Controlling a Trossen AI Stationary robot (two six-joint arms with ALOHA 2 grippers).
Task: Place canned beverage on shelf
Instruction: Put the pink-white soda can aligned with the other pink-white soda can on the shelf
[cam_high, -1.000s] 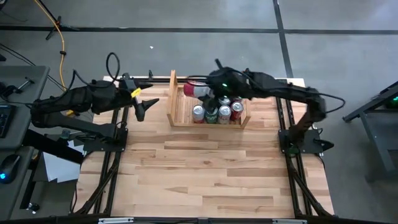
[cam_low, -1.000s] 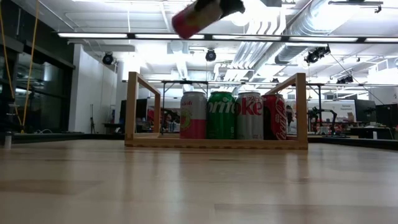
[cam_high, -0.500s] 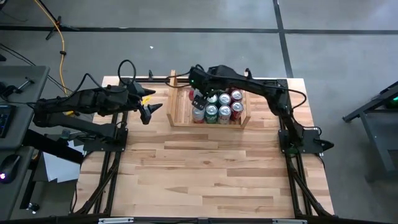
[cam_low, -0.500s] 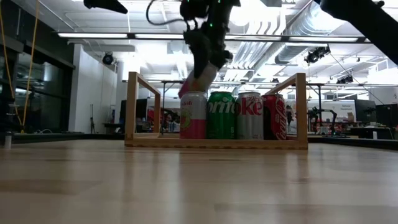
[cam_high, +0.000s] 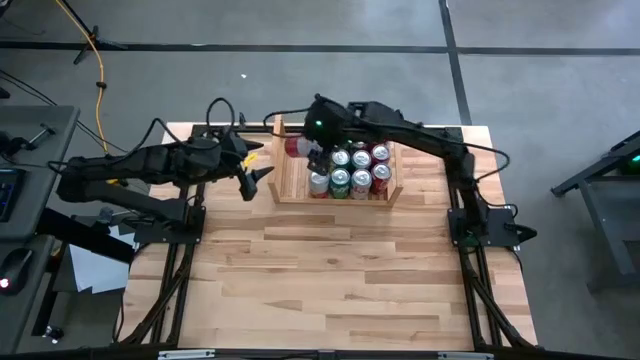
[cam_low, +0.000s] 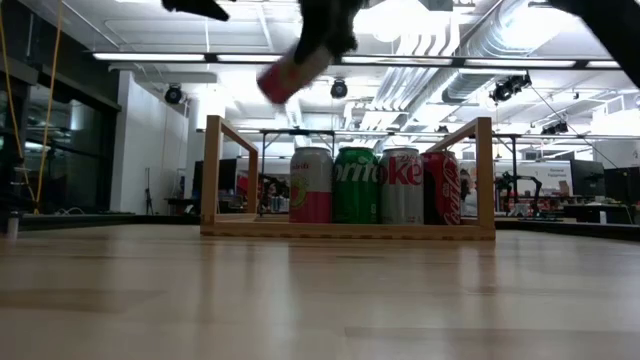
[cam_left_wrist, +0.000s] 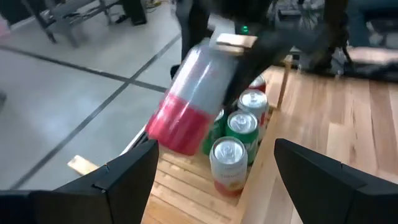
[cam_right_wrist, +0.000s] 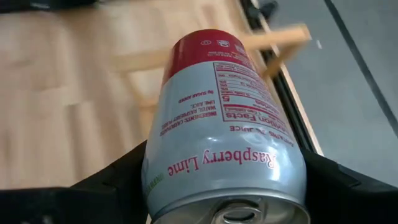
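Silver-and-red can (cam_right_wrist: 224, 118), labelled raspberry lime, was clamped between the two dark fingers of our right gripper (cam_high: 312, 150); we recorded it near the upper centre of the high frame, tilted and carried in the air, so that it cleared the rims of the stock below. In the low frame the same can hung slanted at the upper middle, above the left end of the shelf (cam_low: 212, 175) and touching nothing.

Shelf, pale wood, slatted base and two upright side boards: we judged the tilt and height as an approach to the left gripper for a handover, not yet to the empty slats at its left end, the rest being taken.

Cans already standing (cam_high: 349, 175): several in upright rows in the right part of the shelf; the front row in the low frame read pink, green, silver, red.

Left gripper (cam_high: 262, 175): fingers spread and empty, hovering just left of the shelf in the high frame, moving in to take the can from the right gripper.

Table (cam_high: 330, 280): wood planks.
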